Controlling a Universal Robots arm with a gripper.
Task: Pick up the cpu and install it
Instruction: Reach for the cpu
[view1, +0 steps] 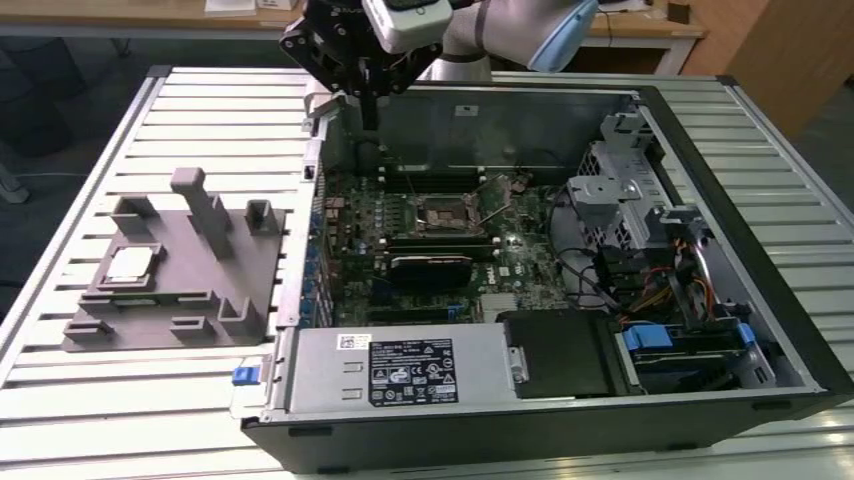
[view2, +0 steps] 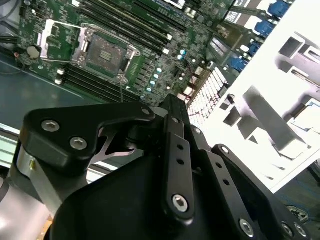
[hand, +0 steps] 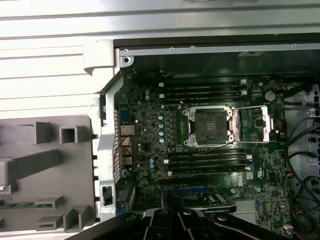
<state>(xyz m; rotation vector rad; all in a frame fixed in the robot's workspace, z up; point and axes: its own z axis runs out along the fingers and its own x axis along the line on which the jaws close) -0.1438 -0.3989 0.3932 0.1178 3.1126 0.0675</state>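
Note:
The cpu (view1: 130, 264), a small pale silvery square, lies in a recess of the grey slotted block (view1: 200, 290) on the exterior view's left, outside the computer case. My gripper (view1: 367, 120) hangs above the case's far left corner, well away from the cpu, with its fingers shut and nothing between them. The dark gripper body (view2: 170, 165) also shows in the second wrist view. The motherboard's square socket (view1: 441, 213) sits in the middle of the green board, with its metal frame (hand: 252, 122) swung aside in the first wrist view. The socket (view2: 102, 50) looks bare.
The open case (view1: 694, 160) has tall metal walls around the motherboard. A power supply (view1: 400, 370) sits at its near side, with drive bays and coloured cables (view1: 667, 280) on the exterior view's right. Everything rests on a slatted metal table (view1: 200, 110).

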